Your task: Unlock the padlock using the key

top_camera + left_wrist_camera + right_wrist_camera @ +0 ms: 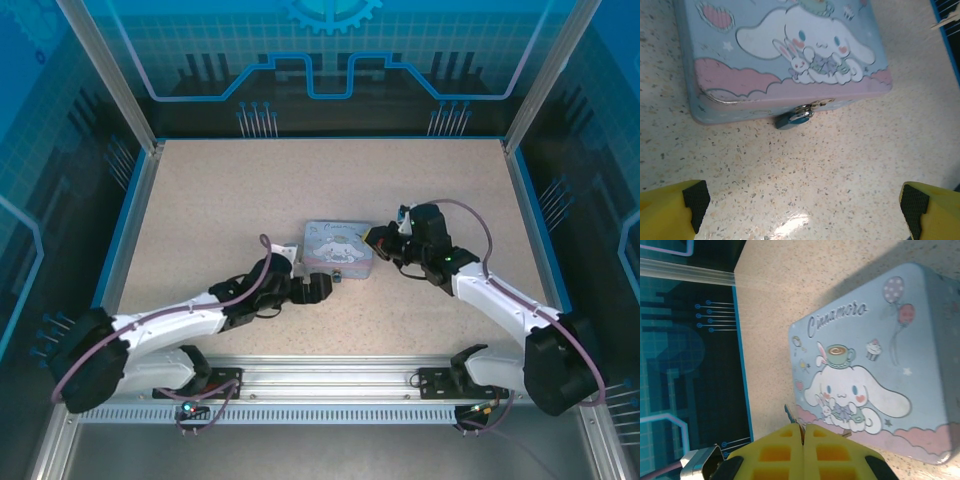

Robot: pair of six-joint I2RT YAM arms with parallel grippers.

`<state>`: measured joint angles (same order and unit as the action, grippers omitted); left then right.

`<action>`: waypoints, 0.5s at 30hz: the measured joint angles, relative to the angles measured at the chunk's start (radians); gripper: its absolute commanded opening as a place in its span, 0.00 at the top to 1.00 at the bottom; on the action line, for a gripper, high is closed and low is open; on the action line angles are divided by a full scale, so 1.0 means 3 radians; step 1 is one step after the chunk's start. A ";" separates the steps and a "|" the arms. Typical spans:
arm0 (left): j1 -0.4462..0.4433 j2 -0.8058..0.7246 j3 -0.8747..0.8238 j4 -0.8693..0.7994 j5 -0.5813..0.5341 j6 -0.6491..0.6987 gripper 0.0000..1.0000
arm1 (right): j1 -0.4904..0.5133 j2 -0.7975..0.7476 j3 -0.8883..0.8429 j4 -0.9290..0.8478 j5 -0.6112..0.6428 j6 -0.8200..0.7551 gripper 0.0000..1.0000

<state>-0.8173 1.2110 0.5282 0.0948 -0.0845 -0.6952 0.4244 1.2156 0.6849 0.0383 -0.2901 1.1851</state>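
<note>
On the table, the padlock sits ahead between the spread left jaws.

The padlock is tiny, with a dark teal body and a silvery shackle. It is hooked through the hasp on the tin's front wall, and its body rests tilted on the counter. It lies straight ahead of the left end effector, centred between its spread fingers and apart from them. The key is a thin dark sliver pinched in the seam of the right end effector's closed fingers. Its tip pokes out beside the tin's corner.
</note>
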 measured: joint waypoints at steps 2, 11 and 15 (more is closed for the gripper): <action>-0.0014 0.0184 0.0042 0.0081 0.0023 0.0024 0.01 | 0.0000 0.0000 -0.0032 0.0000 0.0008 -0.0001 1.00; -0.0029 0.0871 0.0193 0.0615 0.0165 0.0052 0.01 | 0.0000 0.0095 -0.0113 0.0149 0.0009 -0.0003 1.00; -0.0032 0.1069 0.0253 0.0813 0.0183 0.0060 0.01 | 0.0000 0.0332 -0.0127 0.0224 0.0008 0.0000 1.00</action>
<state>-0.8268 1.5318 0.6041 0.3386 -0.0296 -0.6773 0.4244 1.3151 0.6468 0.1055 -0.2878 1.1851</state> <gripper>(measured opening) 0.989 0.050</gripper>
